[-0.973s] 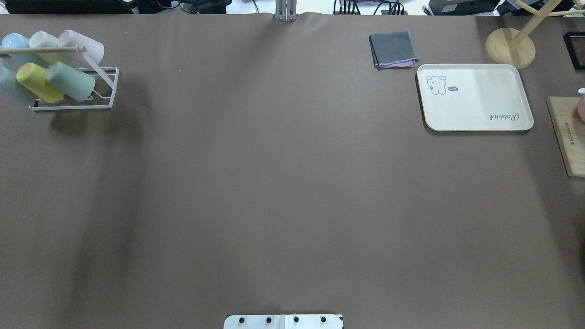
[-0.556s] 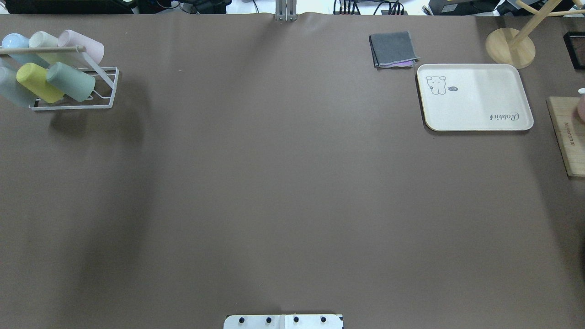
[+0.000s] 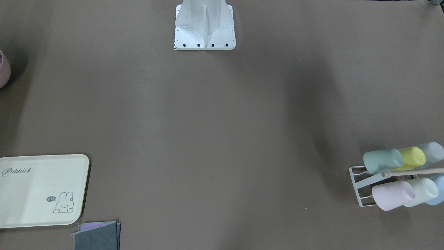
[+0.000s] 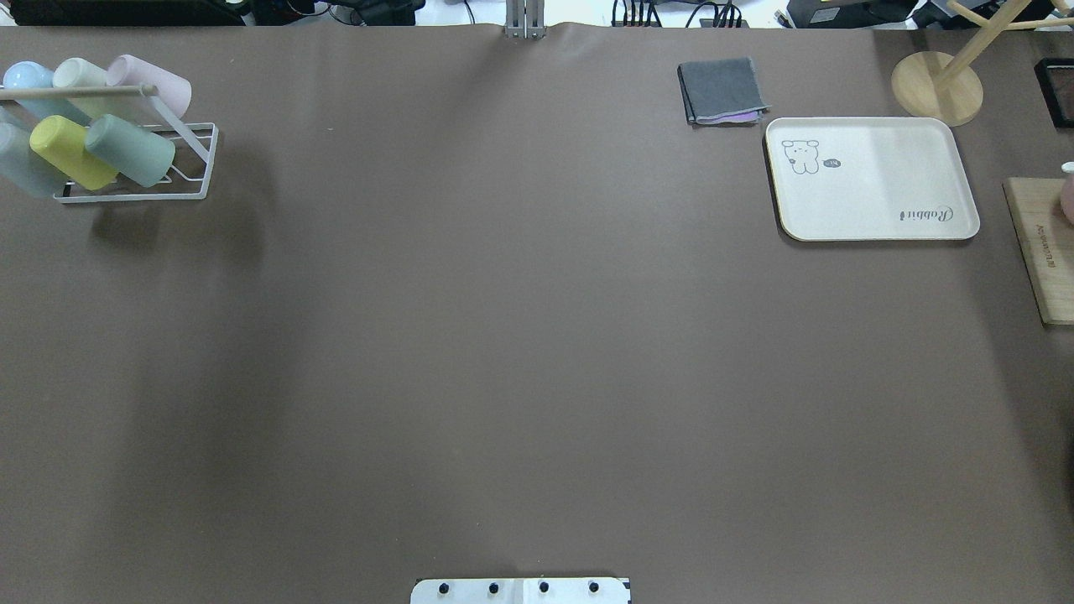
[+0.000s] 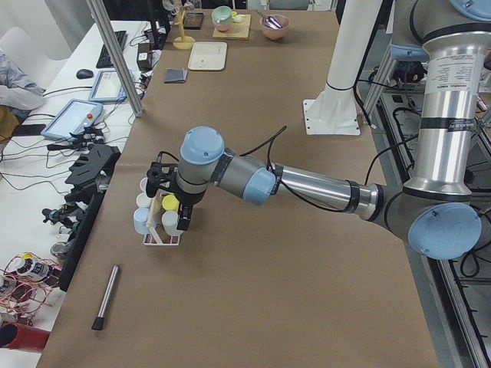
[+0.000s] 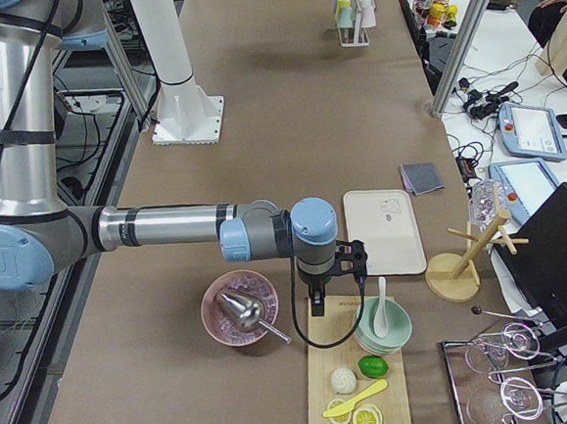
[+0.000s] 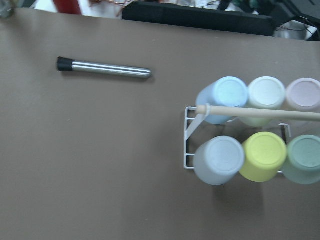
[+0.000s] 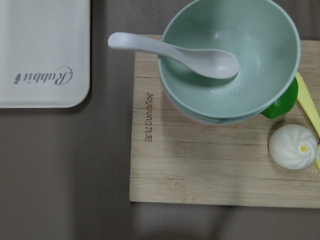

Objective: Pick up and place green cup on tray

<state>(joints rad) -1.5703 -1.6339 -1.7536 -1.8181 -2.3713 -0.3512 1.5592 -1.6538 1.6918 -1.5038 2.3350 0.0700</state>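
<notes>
Both open | left hand (image 5: 167,201) near racked green cup (image 4: 130,150) | right hand (image 6: 317,298) by board (image 8: 175,180)

Left arm (image 5: 449,115), right arm (image 6: 23,144): silver tube links (image 6: 167,224), grey joint housings (image 5: 238,172), pale-blue round caps (image 5: 202,144). Black cable (image 5: 270,146) looped forearm to wrist. Black left gripper (image 5: 173,205), black right gripper (image 6: 317,303). White pedestal (image 3: 204,21); 4 black bolts (image 3: 198,45) along base-plate edge.

Even bright light; soft broad shadows on table (image 4: 201,335); left wrist view blurred.
</notes>
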